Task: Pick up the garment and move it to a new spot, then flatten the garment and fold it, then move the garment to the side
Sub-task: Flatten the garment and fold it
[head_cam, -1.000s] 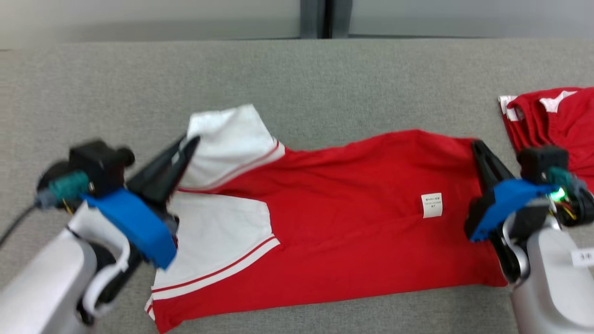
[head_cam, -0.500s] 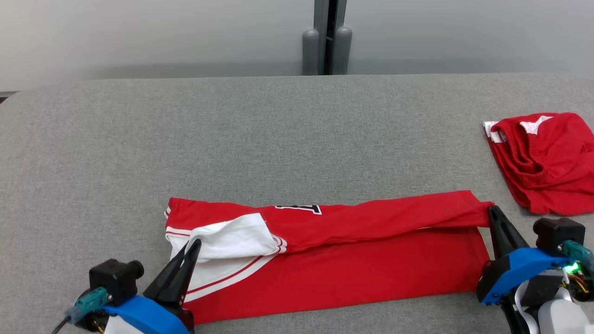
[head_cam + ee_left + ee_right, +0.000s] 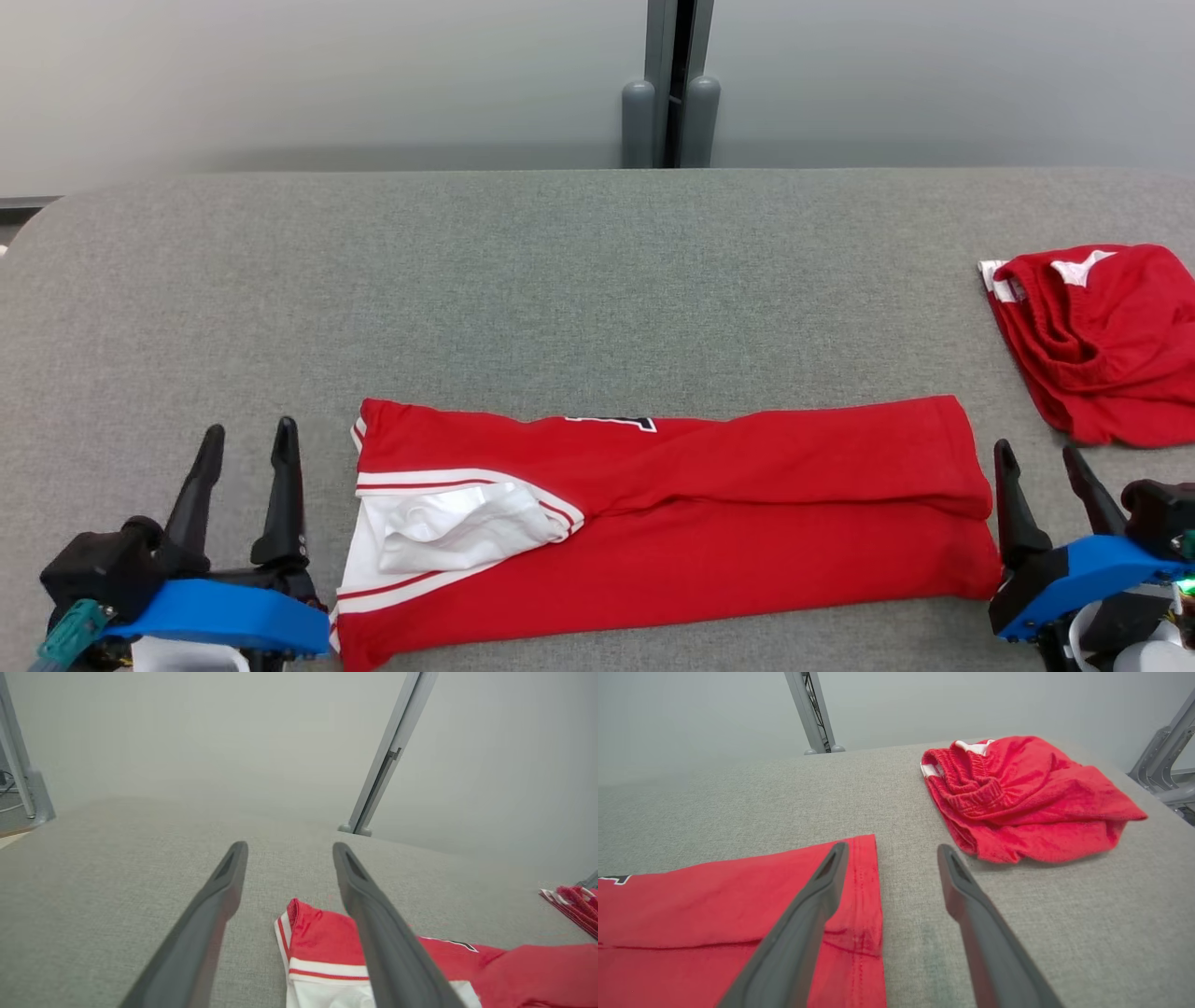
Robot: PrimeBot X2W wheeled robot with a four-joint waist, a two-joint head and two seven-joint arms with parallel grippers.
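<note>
Grey tabletop (image 3: pixel 560 280) carries the folded red garment (image 3: pixel 747 541) along its near edge; left tool (image 3: pixel 250 431) and right tool (image 3: pixel 1036 453) stand spread, released, holding nothing, just beside its ends

A grey felt-covered table (image 3: pixel 560 280) stands before pale grey wall panels (image 3: pixel 280 75) joined by a metal post (image 3: pixel 674 84).

Bare table (image 3: pixel 560 280) lies open beyond the jersey (image 3: pixel 747 485); crumpled shorts (image 3: pixel 1102 345) crowd the right edge.
</note>
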